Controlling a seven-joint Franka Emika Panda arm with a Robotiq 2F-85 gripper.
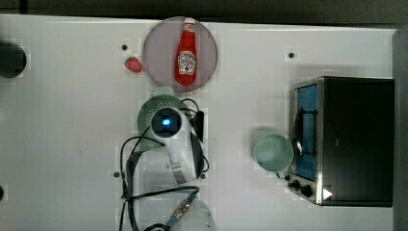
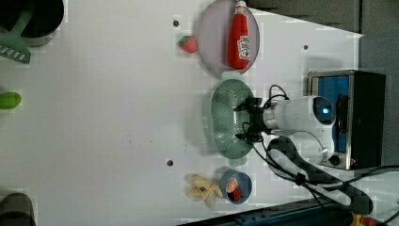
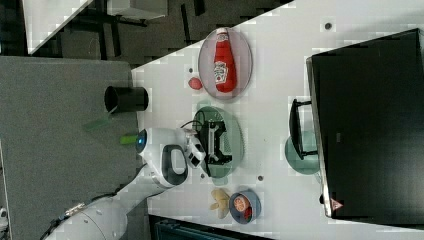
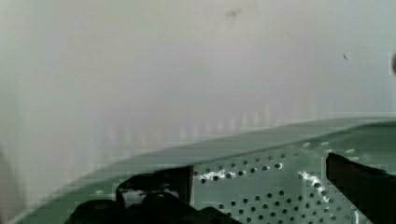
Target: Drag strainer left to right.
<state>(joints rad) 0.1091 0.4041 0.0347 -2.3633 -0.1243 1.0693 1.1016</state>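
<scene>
Inside oval perforated plastic strainer (image 2: 225, 117), hand (image 2: 244, 118) w/ black fingers spread wide.

The ketchup bottle (image 1: 186, 52) lying on the grey-lilac plate (image 1: 156, 45) carries a white label (image 1: 186, 62) with dark print. Its shield shape shows in the top view, the left view and the right view, but the letters are too small to read. At the toaster oven (image 1: 356, 139), a red-and-white triangular warning sign (image 3: 335, 204) stands at the front corner near the knobs (image 1: 300, 186), toward 5 o'clock in the top view; its symbol cannot be made out. No other text, number or brand can be read on the surface (image 1: 67, 125).
</scene>
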